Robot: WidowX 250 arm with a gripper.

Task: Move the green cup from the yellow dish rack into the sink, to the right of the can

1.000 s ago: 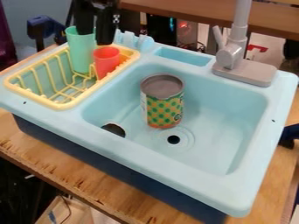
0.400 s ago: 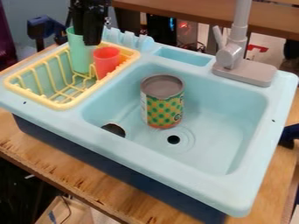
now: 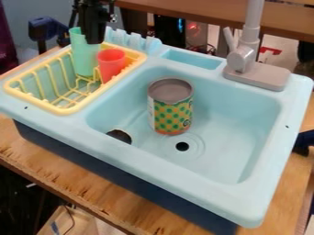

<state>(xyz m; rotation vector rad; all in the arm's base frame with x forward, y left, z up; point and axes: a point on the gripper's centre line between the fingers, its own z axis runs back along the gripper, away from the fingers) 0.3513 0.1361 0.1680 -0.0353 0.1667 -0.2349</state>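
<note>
The black gripper [image 3: 93, 31] hangs at the upper left, at the mouth of the green cup [image 3: 85, 59], its lower end overlapping the cup's right rim; whether it holds the cup is unclear. The green cup stands upright at the back of the yellow dish rack [image 3: 69, 110]. Just right of it, a red cup [image 3: 111, 64] stands in the same rack, apart from the gripper. A can [image 3: 171, 112] with a green-dotted orange label and a grey top stands upright in the light blue sink [image 3: 230, 133].
At the back right, a grey faucet [image 3: 244, 57] rises from its base on the sink's rim. A dark round opening [image 3: 120, 136] and a drain hole [image 3: 182, 146] lie near the can. Blue upright tabs [image 3: 138, 42] stand behind the rack.
The gripper has moved left from above the red cup to the green cup's right rim. Both cups and the can have stayed in place.
</note>
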